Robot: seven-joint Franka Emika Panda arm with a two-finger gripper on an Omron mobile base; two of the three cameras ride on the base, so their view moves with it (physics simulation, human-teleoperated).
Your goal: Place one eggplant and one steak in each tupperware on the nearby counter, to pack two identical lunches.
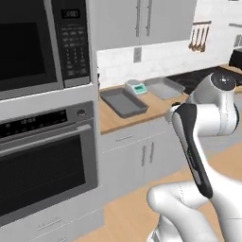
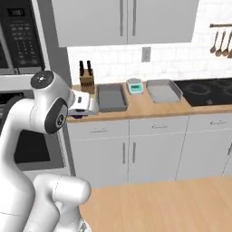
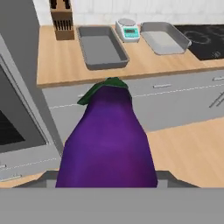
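Hand view: the eggplant [image 3: 107, 144] fills the foreground at 6 o'clock, grasped in the tool, green cap toward the bench [image 3: 61, 65]. Two grey trays sit at 12 o'clock [image 3: 101, 49] and 1 o'clock [image 3: 165, 38].

Right base view: the tool [image 2: 86, 104] hangs at the bench's left end.

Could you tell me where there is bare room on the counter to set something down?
Free: the counter's front strip before both trays, and the wood left of the dark tray. Crowded: the scale wedged between dark and light tray; knife block fills the back-left corner.
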